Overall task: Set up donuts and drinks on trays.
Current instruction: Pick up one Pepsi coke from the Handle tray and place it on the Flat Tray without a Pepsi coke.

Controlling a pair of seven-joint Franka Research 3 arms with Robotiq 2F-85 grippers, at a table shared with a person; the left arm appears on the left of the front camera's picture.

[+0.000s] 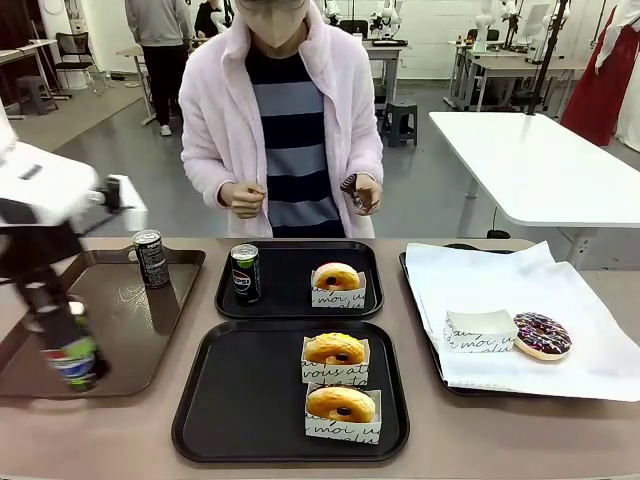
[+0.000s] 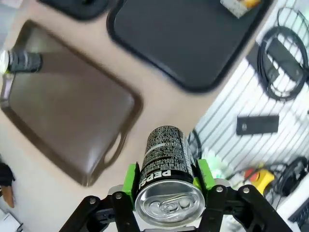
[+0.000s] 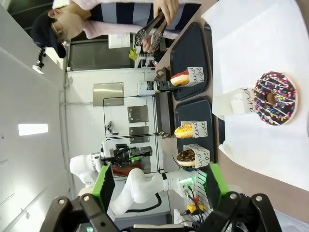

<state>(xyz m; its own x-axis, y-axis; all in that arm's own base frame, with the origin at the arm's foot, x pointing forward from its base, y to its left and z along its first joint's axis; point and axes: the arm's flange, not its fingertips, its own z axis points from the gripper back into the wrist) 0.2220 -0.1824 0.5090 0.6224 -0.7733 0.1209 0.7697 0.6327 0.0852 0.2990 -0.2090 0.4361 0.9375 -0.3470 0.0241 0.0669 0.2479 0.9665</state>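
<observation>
1. we see the left tool (image 2: 169, 193) clenched around a black pepsi can (image 2: 166, 179), green pads pressed on both sides of it, silver top facing the wrist camera.
2. in the front view that held can (image 1: 72, 362) hangs blurred over the near part of the brown tray (image 1: 150, 330) at the desk's left.
3. a second can (image 1: 150, 258) stands upright at the brown tray's far edge.
4. the far black tray (image 1: 290, 300) carries a third can (image 1: 245, 272) upright at its left and one sleeved red-iced donut (image 1: 337, 283) to the right of it.
5. the near black tray (image 1: 240, 400) carries a sleeved yellow donut and a sleeved chocolate donut, one (image 1: 335, 357) behind the other (image 1: 341, 411), both on its right half; its left half is bare.
6. on the white paper (image 1: 580, 330) at the right lie an empty sleeve (image 1: 480, 330) and a sprinkled chocolate donut (image 1: 541, 335), touching each other.
7. the right tool (image 3: 159, 186) is released, its pads well apart with nothing between them, up off to the side of the paper-lined tray.
8. the person holds tongs (image 1: 352, 190) at the desk's far side.
</observation>
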